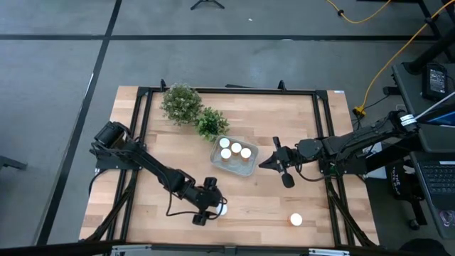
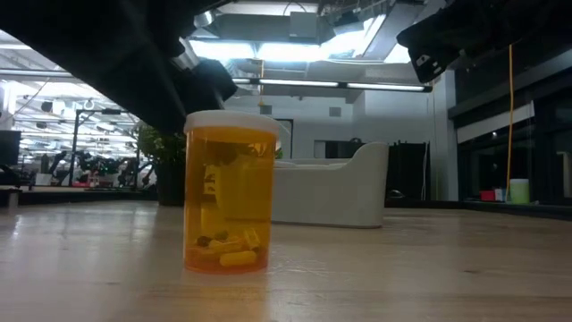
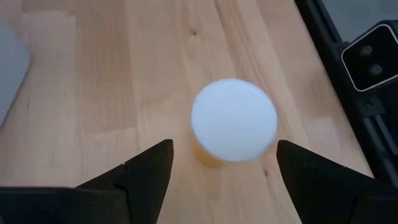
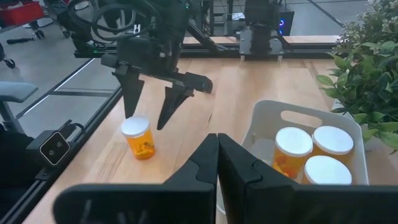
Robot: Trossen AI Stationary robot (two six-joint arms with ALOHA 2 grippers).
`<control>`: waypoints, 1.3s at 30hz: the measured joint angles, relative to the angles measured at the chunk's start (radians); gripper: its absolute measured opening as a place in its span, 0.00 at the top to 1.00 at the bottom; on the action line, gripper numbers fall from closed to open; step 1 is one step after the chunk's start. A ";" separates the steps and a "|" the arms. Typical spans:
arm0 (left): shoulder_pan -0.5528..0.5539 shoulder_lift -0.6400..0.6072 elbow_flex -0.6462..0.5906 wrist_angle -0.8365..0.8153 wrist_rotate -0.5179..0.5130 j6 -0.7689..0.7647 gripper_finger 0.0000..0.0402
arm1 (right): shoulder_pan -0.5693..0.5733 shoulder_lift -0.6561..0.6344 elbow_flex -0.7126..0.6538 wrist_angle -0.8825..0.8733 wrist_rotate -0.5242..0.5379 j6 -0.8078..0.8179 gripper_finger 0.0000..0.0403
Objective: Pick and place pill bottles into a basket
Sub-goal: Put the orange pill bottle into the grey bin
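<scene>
The left end effector point(image 1: 215, 210) is seen low over the near edge of the desk point(image 1: 178, 142), its fingers point(image 3: 149, 171) spread wide on either side of a pill bottle point(image 1: 222, 209) without touching it. That bottle point(image 2: 229, 192) is stood upright on the wood, long axis vertical, white cap up, with a few pills visible at its bottom. A second pill bottle point(image 1: 296, 220) is found standing alone, cap up, farther right along the near edge. Four more pill bottles point(image 4: 314, 152) are shown upright inside the basket point(image 1: 249, 167) at the middle of the desk, white caps up and packed close together. The basket's long axis is set slightly askew to the desk edges. The right end effector point(image 1: 261, 164) is held just right of the basket, fingers pressed together and nothing gripped. Two potted plants point(image 1: 192, 110) are placed just beyond the basket, toward the far left.
</scene>
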 joint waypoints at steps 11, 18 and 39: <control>0.000 0.040 0.004 0.048 0.008 0.013 0.30 | 0.000 0.000 0.000 0.000 0.001 0.001 0.98; 0.000 0.068 0.062 0.041 0.004 0.080 0.30 | 0.000 0.000 0.000 0.000 0.002 0.002 0.98; 0.003 0.069 0.066 0.011 -0.008 0.107 0.30 | 0.000 0.000 0.000 -0.002 0.000 -0.002 0.98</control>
